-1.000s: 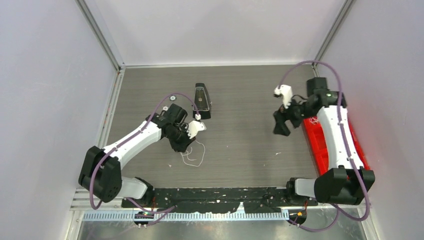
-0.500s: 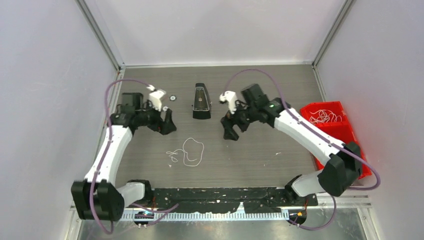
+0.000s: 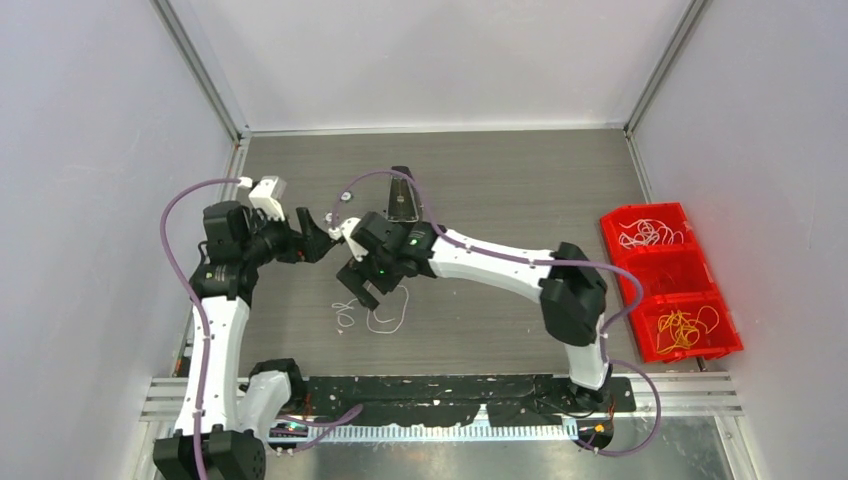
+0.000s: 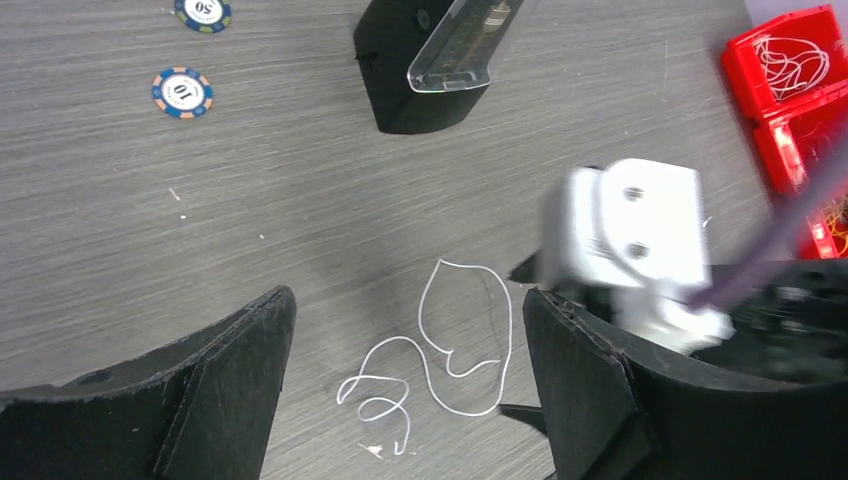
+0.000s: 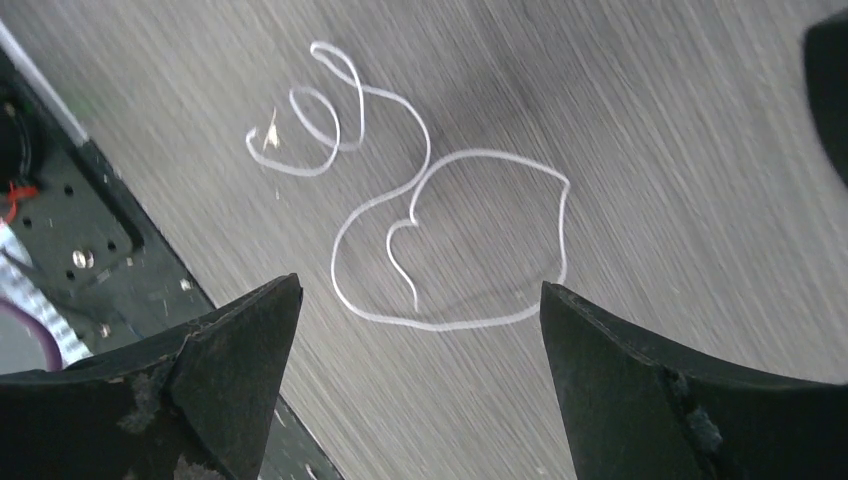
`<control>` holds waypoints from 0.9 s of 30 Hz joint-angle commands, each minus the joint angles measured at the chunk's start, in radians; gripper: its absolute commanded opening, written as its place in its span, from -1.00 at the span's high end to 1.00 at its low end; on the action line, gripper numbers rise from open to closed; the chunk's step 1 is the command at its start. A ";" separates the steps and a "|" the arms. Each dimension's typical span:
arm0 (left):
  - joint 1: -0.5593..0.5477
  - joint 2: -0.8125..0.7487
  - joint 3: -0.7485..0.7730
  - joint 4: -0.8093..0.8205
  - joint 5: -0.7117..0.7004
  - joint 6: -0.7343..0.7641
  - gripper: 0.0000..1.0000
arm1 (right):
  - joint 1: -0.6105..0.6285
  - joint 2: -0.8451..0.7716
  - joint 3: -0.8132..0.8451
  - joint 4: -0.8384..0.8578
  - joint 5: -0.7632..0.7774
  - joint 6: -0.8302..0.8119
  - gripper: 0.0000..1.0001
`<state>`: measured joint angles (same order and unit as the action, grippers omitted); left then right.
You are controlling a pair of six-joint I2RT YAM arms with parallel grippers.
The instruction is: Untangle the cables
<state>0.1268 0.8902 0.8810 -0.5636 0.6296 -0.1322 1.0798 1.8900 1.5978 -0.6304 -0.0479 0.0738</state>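
Cable [image 3: 370, 318]: white, looped, lower-centre bench [image 3: 500, 200]. Right gripper [image 3: 362, 290] and left gripper [image 3: 315, 236]: fingers apart, empty. Best pinch one free end only.

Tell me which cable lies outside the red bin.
The white cable on the table, under the right gripper; the white bundle and yellow bundle sit inside the bin.

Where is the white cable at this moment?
In the top view, the white cable lies on the table left of centre, just under the right gripper, on the near side of the black box.
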 commanded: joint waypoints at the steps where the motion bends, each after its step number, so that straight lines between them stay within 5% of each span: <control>1: 0.009 -0.051 -0.020 0.047 0.014 -0.059 -0.71 | 0.006 0.092 0.154 -0.044 0.005 0.154 -0.91; 9: 0.036 -0.112 -0.020 0.071 -0.048 -0.059 -0.72 | 0.069 0.232 0.302 -0.087 0.100 0.251 -0.91; 18: 0.182 -0.024 0.139 0.018 -0.261 -0.095 -0.80 | 0.115 0.284 0.263 -0.061 0.153 0.250 -0.91; 27: 0.372 0.070 0.066 0.095 -0.221 -0.276 -0.80 | 0.123 0.335 0.314 -0.056 0.156 0.284 -0.91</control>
<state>0.4465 0.9295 0.9665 -0.5426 0.4004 -0.3172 1.1980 2.1929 1.8580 -0.6846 0.0956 0.3328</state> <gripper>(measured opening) 0.901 0.954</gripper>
